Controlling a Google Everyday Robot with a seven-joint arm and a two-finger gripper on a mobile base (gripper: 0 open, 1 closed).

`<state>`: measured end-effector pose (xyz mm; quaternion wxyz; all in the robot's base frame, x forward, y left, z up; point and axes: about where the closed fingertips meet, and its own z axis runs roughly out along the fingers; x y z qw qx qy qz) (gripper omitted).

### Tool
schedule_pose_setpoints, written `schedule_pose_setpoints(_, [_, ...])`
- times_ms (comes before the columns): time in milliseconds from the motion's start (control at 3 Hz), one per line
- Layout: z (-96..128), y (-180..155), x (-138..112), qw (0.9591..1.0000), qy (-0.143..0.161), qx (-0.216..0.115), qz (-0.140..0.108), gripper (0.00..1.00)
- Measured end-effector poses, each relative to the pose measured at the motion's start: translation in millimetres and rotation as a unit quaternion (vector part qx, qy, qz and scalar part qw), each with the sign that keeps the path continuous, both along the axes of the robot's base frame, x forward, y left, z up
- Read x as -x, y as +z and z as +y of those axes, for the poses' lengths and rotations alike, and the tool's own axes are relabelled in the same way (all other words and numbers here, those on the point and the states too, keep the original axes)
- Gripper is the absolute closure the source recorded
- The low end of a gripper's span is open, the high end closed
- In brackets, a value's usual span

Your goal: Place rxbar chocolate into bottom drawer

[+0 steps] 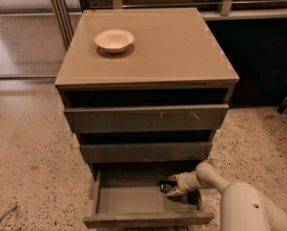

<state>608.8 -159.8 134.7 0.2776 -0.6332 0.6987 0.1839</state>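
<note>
The bottom drawer is pulled out and open at the foot of the cabinet. My gripper reaches into its right rear part from the right. Its pale fingers are open around the rxbar chocolate, a small black wrapped bar with white markings. The bar is low inside the drawer, close to its floor; I cannot tell whether it touches. My white arm comes in from the lower right.
A white bowl stands on the cabinet top at the back left. The two upper drawers are slightly ajar. A speckled floor surrounds the cabinet, with a metal post at the back left.
</note>
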Motion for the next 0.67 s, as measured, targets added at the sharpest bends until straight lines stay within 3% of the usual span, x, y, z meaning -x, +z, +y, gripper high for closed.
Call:
schedule_pose_setpoints(333, [0.1,0.0,0.0,1.0,0.0,0.0,0.0,0.0])
schedule_pose_setpoints(667, [0.1,0.0,0.0,1.0,0.0,0.0,0.0,0.0])
